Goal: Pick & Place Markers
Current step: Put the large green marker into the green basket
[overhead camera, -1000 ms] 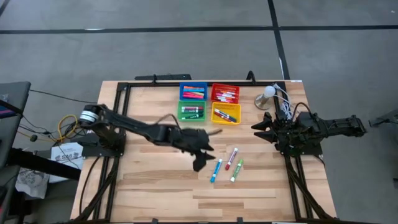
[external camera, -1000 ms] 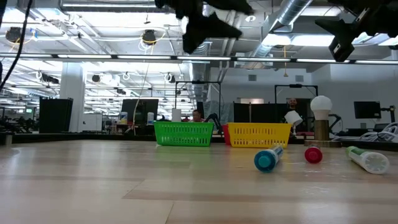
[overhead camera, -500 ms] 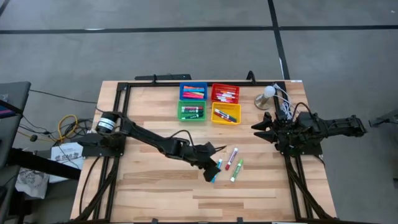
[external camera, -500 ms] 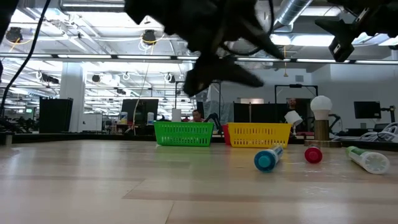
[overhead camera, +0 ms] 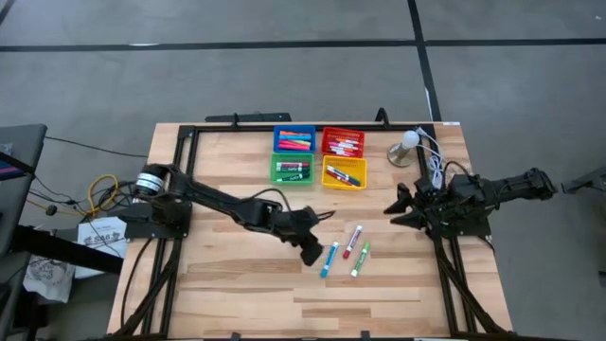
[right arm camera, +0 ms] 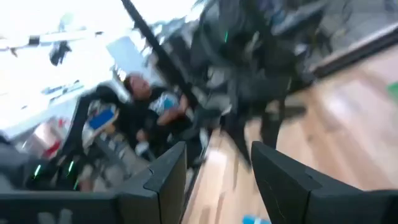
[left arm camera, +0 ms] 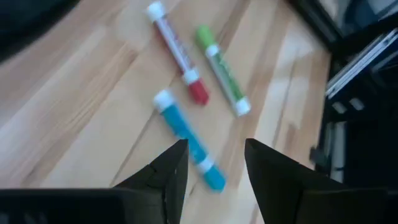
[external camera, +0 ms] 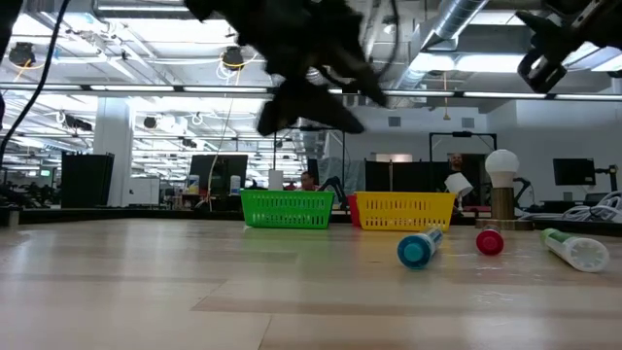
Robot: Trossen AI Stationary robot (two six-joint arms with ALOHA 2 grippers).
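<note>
Left gripper point(overhead camera: 312, 251) above the tabletop point(overhead camera: 237, 284), fingers point(left arm camera: 165, 171) spread and empty, just beside the blue marker point(overhead camera: 329, 260), red marker point(overhead camera: 352, 242) and green marker point(overhead camera: 361, 260) alongside, right gripper point(overhead camera: 396, 206) at tabletop's right edge, fingers apart, empty, four bins point(overhead camera: 318, 156) holding more markers.

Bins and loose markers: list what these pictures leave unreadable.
- Blue bin and red bin: hidden in the low view behind the green bin and yellow bin.
- Bin contents: too small to count from above; bin walls hide them in the low view.
- Right wrist view: blurred; no marker can be identified.
- Left gripper: its height above the blue marker is unclear.
</note>
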